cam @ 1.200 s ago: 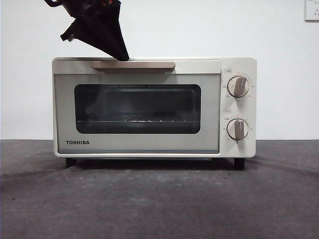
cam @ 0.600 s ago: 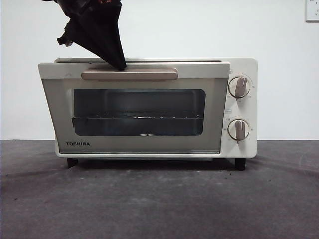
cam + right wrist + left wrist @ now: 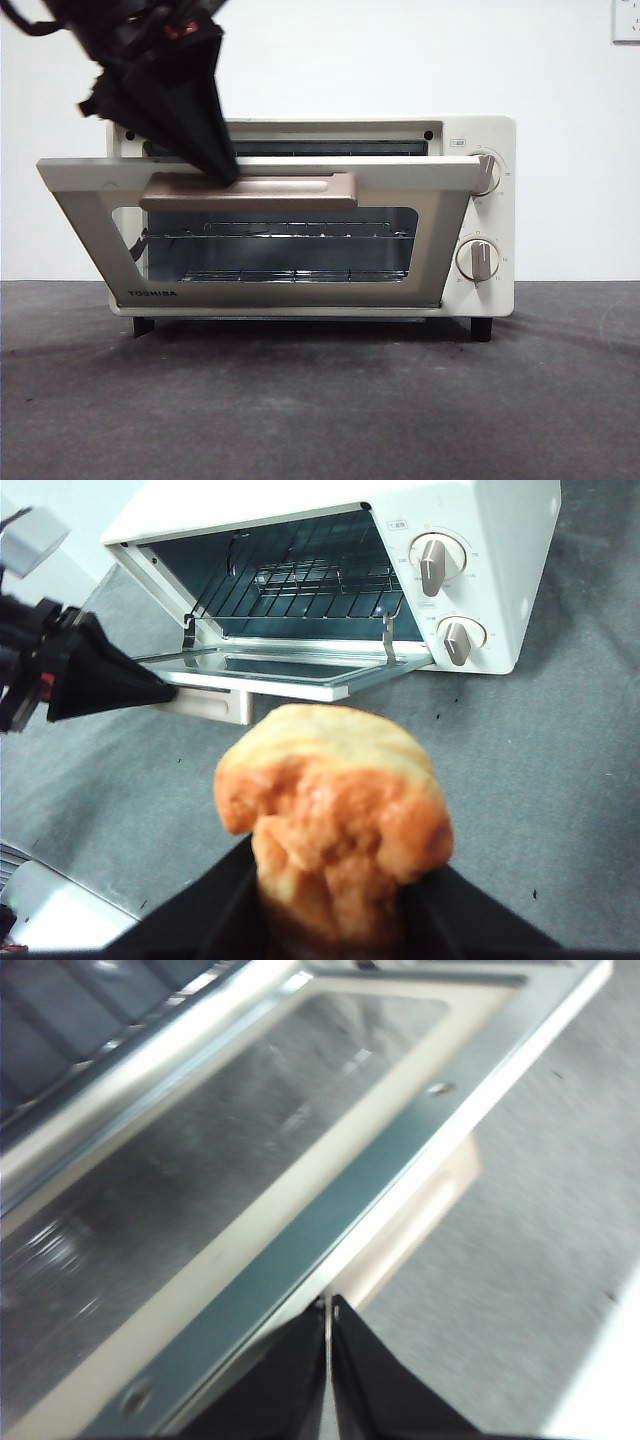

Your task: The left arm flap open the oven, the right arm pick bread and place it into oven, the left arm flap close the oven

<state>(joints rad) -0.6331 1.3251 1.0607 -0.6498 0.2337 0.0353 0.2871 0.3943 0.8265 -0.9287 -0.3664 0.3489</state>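
Note:
The cream-white oven [image 3: 490,140] stands on the grey table with its door [image 3: 440,240] tilted roughly halfway down. My left gripper [image 3: 225,175] is shut, its black tip pressed on the beige handle [image 3: 260,192] near the handle's middle. In the left wrist view the shut left gripper [image 3: 328,1305] sits at the door's top edge [image 3: 330,1200], over the handle [image 3: 420,1210]. My right gripper [image 3: 335,900] is shut on the bread [image 3: 335,810], a golden-orange lumpy loaf held above the table in front of the oven [image 3: 470,540]. The bread does not show in the front view.
Inside the oven a wire rack [image 3: 300,580] is bare. Two beige knobs [image 3: 478,258] sit on the oven's right side. A white object [image 3: 50,910] lies on the table near the right arm. A wall socket [image 3: 626,20] is high on the back wall.
The oven door went from closed to about halfway down. The left gripper's tip came down and forward with the handle.

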